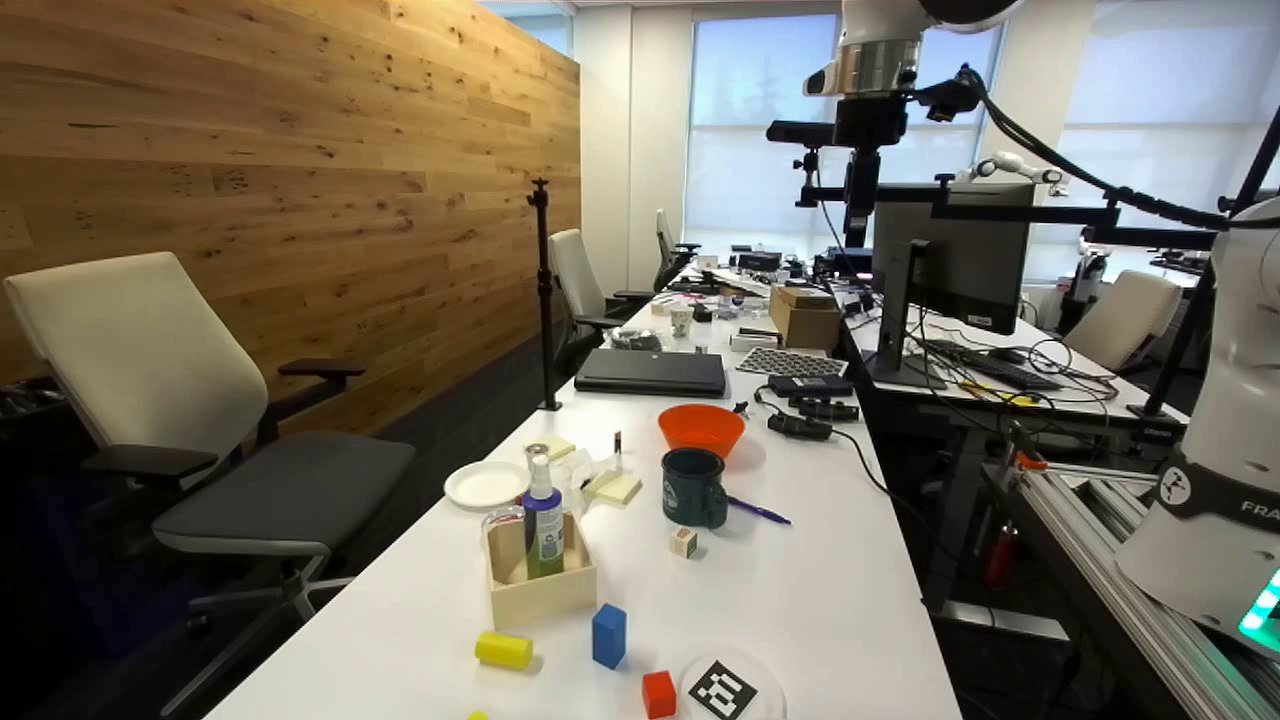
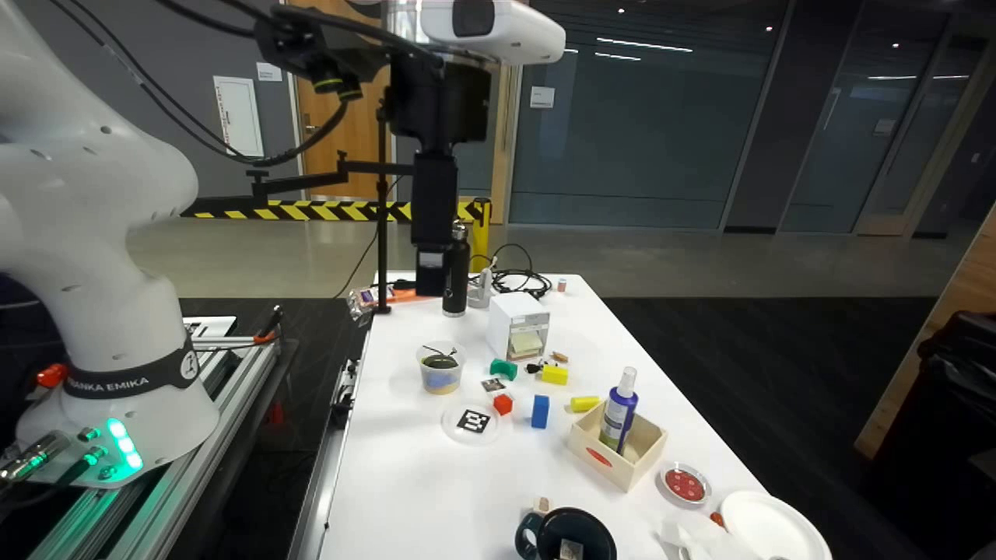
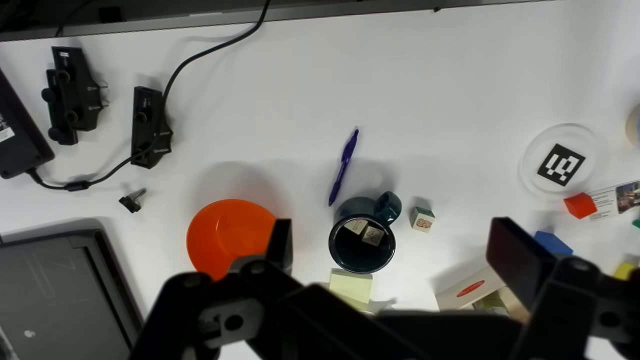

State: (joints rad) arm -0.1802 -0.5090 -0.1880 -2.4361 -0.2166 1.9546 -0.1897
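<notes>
gripper is hanging above white table, jaws standing wide apart, gripping nothing | dark green mug is sitting upright near wrist-view centre, that stance likely keeping two printed cubes inside

On the table, a spray bottle is standing inside a wooden box, and a plate is lying nearby. A yellow cylinder is lying on its side, while a blue block is standing between it and a red cube. The cube is resting just beside a clear disc bearing a marker. A tub is standing near a white box that is holding notes. A closed laptop is lying well apart from these. A chair is standing beside the table, a monitor beyond its opposite side.
</notes>
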